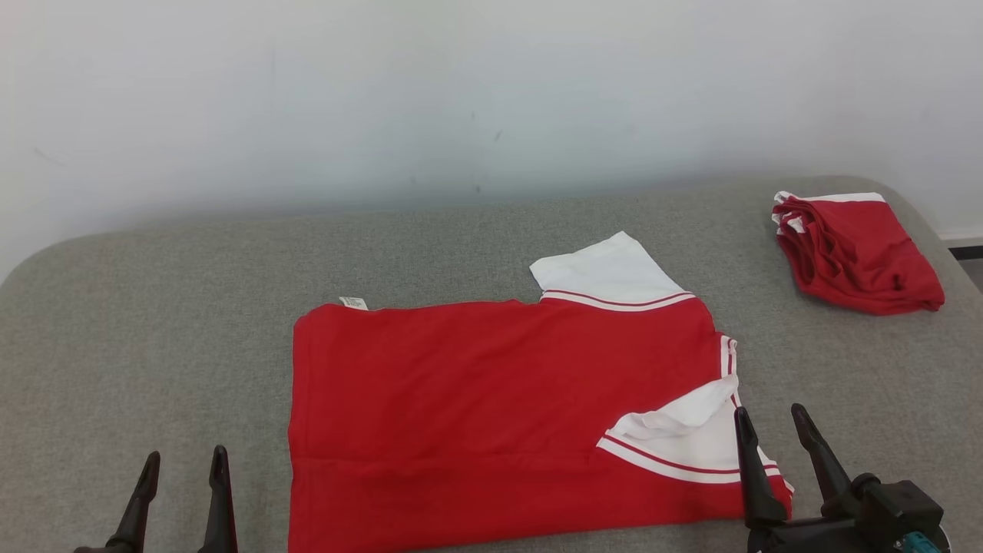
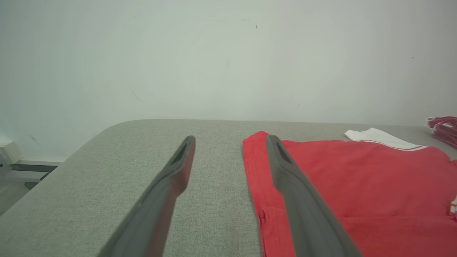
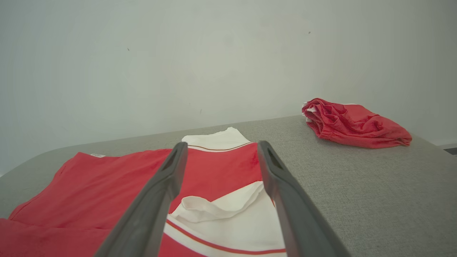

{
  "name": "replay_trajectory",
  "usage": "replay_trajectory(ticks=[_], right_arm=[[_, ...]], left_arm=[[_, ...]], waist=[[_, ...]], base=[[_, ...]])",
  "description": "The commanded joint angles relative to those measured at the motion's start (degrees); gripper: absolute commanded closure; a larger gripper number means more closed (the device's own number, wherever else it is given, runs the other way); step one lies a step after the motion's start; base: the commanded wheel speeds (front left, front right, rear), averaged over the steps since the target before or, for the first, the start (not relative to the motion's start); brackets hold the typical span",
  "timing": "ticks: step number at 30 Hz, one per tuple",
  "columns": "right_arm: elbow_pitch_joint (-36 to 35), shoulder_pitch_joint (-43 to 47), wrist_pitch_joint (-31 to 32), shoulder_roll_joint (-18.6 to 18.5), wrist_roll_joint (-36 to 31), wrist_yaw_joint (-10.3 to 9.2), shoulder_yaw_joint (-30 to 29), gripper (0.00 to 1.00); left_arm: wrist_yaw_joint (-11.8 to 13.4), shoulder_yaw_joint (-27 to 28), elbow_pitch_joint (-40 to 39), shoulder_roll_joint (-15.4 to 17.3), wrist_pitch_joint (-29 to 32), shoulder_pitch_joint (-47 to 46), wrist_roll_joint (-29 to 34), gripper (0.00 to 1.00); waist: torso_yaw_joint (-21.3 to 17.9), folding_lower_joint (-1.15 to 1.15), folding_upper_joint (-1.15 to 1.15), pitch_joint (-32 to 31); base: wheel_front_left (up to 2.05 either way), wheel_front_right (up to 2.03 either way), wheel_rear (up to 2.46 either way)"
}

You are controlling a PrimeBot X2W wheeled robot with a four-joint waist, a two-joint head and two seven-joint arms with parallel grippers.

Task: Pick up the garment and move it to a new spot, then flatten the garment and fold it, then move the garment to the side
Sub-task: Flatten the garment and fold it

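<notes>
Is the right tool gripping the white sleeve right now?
No, the right tool stands with its jaws wide apart over the white sleeve, and no cloth is pinched between them.

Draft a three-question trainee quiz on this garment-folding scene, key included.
1. True or false: the right gripper is shut on the red shirt.
2. Where does the bundled red garment lie? A) at the table's far right corner; B) on top of the shirt; C) beside the left gripper.
3. Fill in: the shirt's sleeves are ___ with red stripes.
Key: 1 false, its jaws are open; 2 A; 3 white.
</notes>
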Motion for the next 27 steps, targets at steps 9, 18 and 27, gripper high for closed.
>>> replay_trajectory(ticks=[9,18,27], right_arm=[[0.77,0.01,-0.39,-0.4,-0.26,-0.17,-0.11,0.0],[1.19,0.09,-0.39,-0.3,-0.21,-0.17,-0.29,0.0],[2.39,-1.85,-0.4,-0.93,0.61,-0.17,-0.15,0.0]], left_arm=[[-0.16,0.53,0.41,-0.74,-0.18,0.72,0.81,0.0],[-0.38,0.36,0.48,-0.56,-0.18,0.57,1.15,0.0],[-0.39,-1.13,2.4,0.9,-0.17,-1.56,0.57,0.0]], waist=[[0.43,0.0,0.0,-0.02],[0.53,0.0,0.0,0.11],[0.61,0.0,0.0,0.68]], base=[[0.0,0.0,0.0],[0.0,0.0,0.0],[0.0,0.0,0.0]])
